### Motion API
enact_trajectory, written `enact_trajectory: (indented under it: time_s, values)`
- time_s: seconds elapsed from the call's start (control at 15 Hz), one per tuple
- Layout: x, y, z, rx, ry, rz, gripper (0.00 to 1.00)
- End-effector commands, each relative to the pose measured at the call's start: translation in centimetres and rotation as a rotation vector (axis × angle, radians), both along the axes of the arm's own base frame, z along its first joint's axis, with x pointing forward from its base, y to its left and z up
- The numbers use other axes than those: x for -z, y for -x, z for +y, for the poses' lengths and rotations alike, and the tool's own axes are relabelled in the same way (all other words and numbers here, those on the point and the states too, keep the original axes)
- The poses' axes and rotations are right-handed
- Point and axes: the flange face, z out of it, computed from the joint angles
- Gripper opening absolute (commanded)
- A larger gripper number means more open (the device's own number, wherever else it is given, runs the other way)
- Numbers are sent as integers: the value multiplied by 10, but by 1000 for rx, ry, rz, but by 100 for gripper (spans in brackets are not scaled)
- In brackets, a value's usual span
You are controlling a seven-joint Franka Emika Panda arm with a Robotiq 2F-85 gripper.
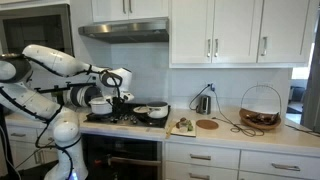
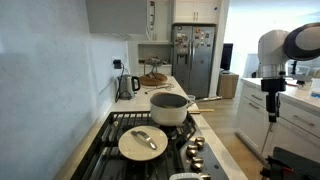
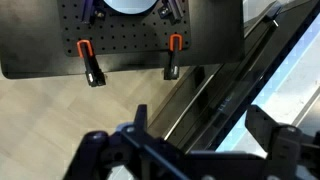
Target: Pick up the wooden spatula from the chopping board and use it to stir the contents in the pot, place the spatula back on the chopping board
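Observation:
The chopping board (image 1: 183,127) lies on the counter right of the stove, with small bits on it. The wooden spatula lies on it. The wide pale pot (image 1: 152,112) with a dark inside stands on the stove's right side, next to the board. My gripper (image 1: 122,96) hangs pointing down in front of the stove, out over the floor (image 2: 270,110), well away from board and pot. In the wrist view its fingers (image 3: 205,122) are spread wide with nothing between them, above the floor and the oven front.
A taller white pot (image 1: 100,103) stands on the stove's left side, behind my arm. A round wooden disc (image 1: 207,124), a kettle (image 1: 203,103) and a wire basket (image 1: 260,108) sit on the counter. A fridge (image 2: 195,60) stands at the far end.

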Motion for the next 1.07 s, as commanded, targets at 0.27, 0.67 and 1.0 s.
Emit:
enact_trajectory:
  time_s: [0.27, 0.67, 1.0]
  values:
    - [-11, -12, -9, -39, 18, 0, 100]
    - [-29, -48, -45, -194, 94, -16, 100]
    - [-23, -90, -76, -398, 153, -23, 100]
